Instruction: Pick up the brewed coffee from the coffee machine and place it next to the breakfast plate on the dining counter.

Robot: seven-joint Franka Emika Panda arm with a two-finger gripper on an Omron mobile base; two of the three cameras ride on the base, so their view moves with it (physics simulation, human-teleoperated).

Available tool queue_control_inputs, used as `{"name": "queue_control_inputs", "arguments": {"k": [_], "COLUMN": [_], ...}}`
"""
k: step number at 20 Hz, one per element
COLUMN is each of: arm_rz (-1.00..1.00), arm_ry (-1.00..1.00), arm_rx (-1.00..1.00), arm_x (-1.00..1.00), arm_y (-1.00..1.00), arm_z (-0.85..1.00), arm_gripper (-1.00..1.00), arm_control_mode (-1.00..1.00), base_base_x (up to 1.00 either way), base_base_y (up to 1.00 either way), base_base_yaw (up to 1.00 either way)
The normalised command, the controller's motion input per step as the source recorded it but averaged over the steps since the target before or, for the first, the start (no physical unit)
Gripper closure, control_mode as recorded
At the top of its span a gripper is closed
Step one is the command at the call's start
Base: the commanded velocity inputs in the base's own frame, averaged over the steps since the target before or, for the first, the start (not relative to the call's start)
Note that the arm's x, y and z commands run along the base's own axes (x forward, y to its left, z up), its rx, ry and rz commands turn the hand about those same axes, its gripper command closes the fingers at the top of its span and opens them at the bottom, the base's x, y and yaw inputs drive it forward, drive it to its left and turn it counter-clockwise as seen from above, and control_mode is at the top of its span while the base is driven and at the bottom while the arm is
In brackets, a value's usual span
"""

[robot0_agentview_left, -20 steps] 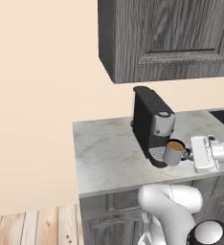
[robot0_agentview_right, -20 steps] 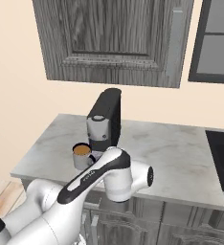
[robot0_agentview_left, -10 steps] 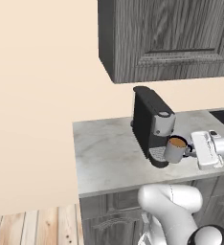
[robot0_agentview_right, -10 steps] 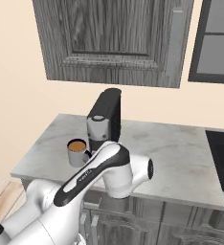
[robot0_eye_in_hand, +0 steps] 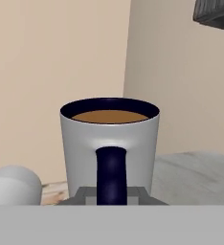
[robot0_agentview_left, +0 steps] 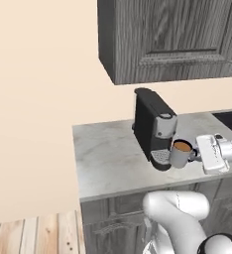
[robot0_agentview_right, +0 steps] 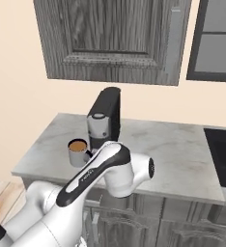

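The brewed coffee [robot0_agentview_left: 181,153] is a small grey mug holding brown liquid, and it hangs just off the round drip base of the black coffee machine [robot0_agentview_left: 152,126]. My gripper [robot0_agentview_left: 195,155] is shut on its dark loop handle [robot0_eye_in_hand: 111,174], coming in from the side away from the machine. The hand view has the mug [robot0_eye_in_hand: 109,143] upright and close, handle facing the camera. From the right base, the mug [robot0_agentview_right: 77,152] sits left of the coffee machine [robot0_agentview_right: 105,120], with my arm partly covering the hand. The breakfast plate and the dining counter are out of view.
The machine stands on a small marbled counter [robot0_agentview_left: 108,154] under a dark wood wall cabinet [robot0_agentview_left: 167,34]. A black cooktop [robot0_agentview_right: 223,154] lies at the counter's far end below a window [robot0_agentview_right: 216,38]. Wooden floor [robot0_agentview_left: 29,233] runs beside the counter.
Over the last second the mug has risen slightly and come off the drip base toward my hand. In the last half second it has barely moved.
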Motion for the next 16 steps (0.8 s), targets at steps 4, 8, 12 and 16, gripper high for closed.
{"name": "queue_control_inputs", "arguments": {"k": [4, 8, 12, 16], "arm_rz": [0.0, 0.0, 0.0, 0.0], "arm_ry": [0.0, 0.0, 0.0, 0.0], "arm_rx": [0.0, 0.0, 0.0, 0.0], "arm_x": [0.0, 0.0, 0.0, 0.0], "arm_y": [0.0, 0.0, 0.0, 0.0], "arm_z": [0.0, 0.0, 0.0, 0.0], "arm_gripper": [1.0, 1.0, 1.0, 1.0], "arm_control_mode": [1.0, 1.0, 1.0, 1.0], "base_base_x": [-0.58, -0.34, -0.13, -0.19], "base_base_y": [0.18, 0.36, 0.44, 0.5], "base_base_yaw": [-0.05, 0.38, 0.76, 0.93]}}
